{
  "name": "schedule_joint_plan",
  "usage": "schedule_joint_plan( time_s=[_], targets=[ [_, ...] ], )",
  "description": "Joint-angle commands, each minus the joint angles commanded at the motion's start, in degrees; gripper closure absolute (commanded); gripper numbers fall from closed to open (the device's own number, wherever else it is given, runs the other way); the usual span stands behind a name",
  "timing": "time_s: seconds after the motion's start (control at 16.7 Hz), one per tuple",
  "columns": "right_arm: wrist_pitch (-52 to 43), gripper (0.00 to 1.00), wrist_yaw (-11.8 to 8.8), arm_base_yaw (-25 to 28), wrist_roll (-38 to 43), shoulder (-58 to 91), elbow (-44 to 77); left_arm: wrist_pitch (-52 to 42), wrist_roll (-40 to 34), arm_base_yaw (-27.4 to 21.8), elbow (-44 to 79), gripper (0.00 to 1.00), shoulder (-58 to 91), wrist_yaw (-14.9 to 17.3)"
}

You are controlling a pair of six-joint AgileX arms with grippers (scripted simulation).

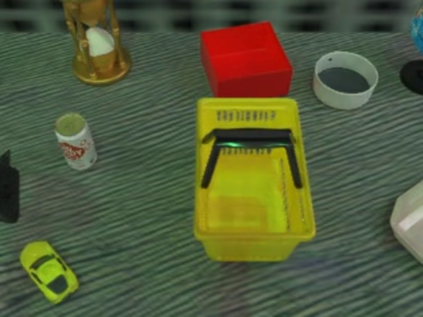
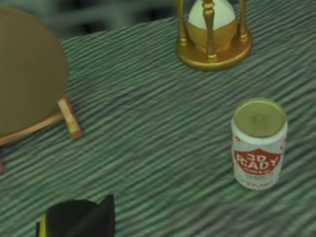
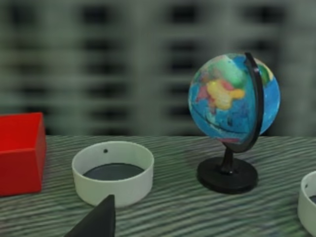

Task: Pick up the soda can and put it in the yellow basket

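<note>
Beside the upright silver-white soda can with the red logo (image 1: 75, 140), the left gripper (image 1: 8, 187) is only a dark sliver cut by the top view's left edge. Well right of the can, past the large yellow slotted plastic basket (image 1: 253, 232), the blue globe (image 1: 417, 30) and a white blocky shape (image 1: 410, 221) are cropped.

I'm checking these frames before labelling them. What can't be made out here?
- Left end effector: only a dark tip shows at the left wrist view's edge; open or shut is unclear.
- Right end effector: likewise cut off in the right wrist view.
- Globe: cropped by the top view's right edge.
- Soda can: its logo lettering is too small in the top view.
- Yellow basket: handles cover part of its floor.
</note>
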Motion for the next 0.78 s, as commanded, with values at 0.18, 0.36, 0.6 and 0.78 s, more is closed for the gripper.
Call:
schedule_joint_plan(
  time_s=[0.18, 0.36, 0.6, 0.78],
  targets=[
    [0.0, 0.00, 0.0, 0.0, 0.0, 0.0, 0.0, -8.9, 5.4, -0.9, 15.7, 0.00, 18.5, -0.1],
    [0.0, 0.00, 0.0, 0.0, 0.0, 0.0, 0.0, -17.6, 11.0, -1.9, 32.5, 0.00, 37.9, -0.1],
    [0.0, 0.00, 0.0, 0.0, 0.0, 0.0, 0.0, -28.6, 18.0, -3.3, 52.7, 0.00, 61.6, -0.1],
    [0.0, 0.00, 0.0, 0.0, 0.0, 0.0, 0.0, -36.5, 22.5, -4.1, 64.7, 0.00, 76.3, 0.0]
  ],
)
